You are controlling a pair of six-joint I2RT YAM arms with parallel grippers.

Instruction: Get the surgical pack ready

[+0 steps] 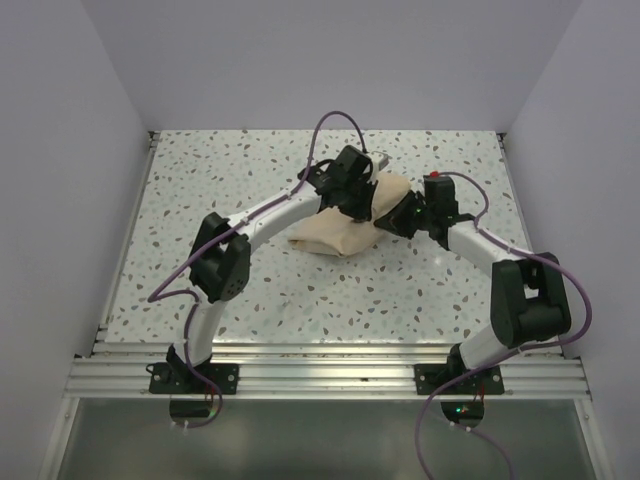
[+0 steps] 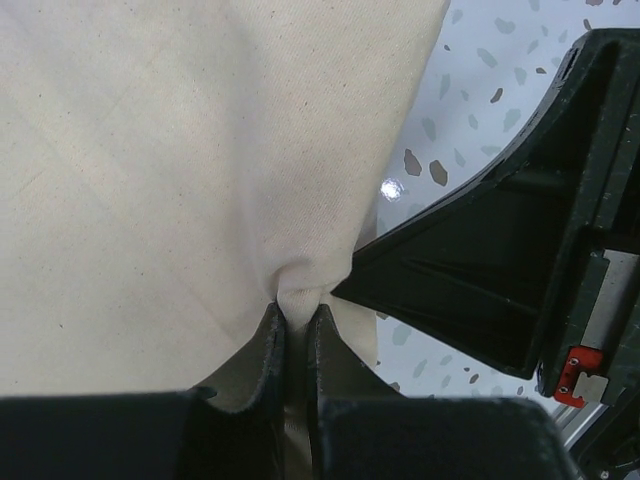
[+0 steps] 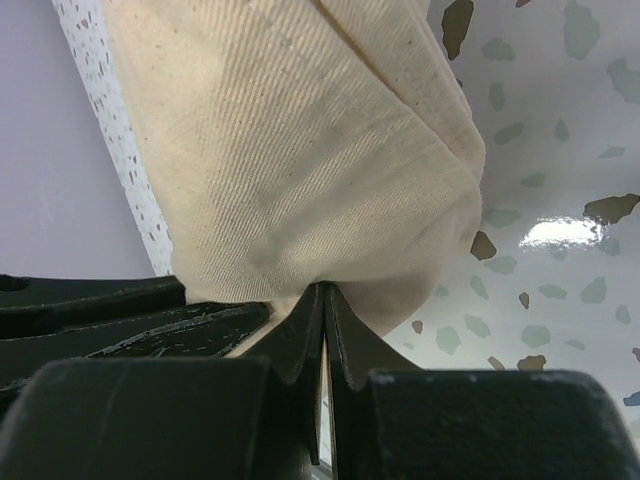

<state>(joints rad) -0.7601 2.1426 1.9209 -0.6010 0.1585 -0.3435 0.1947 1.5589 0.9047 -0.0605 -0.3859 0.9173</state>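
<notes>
The tan-beige wrap sheet [image 1: 345, 228] lies folded into a bundle in the middle of the speckled table. My left gripper [image 1: 362, 196] is over its far side. In the left wrist view the left gripper [image 2: 297, 312] is shut on a pinched fold of the sheet [image 2: 180, 170]. My right gripper [image 1: 393, 222] is at the bundle's right side. In the right wrist view the right gripper [image 3: 325, 292] is shut with its tips on a puckered edge of the sheet [image 3: 290, 150]. The steel tray, instruments and gauze are hidden.
The two grippers are close together over the bundle; the right arm's black body [image 2: 500, 270] fills the right of the left wrist view. White walls enclose the table [image 1: 250, 290] on three sides. An aluminium rail [image 1: 330, 375] runs along the near edge.
</notes>
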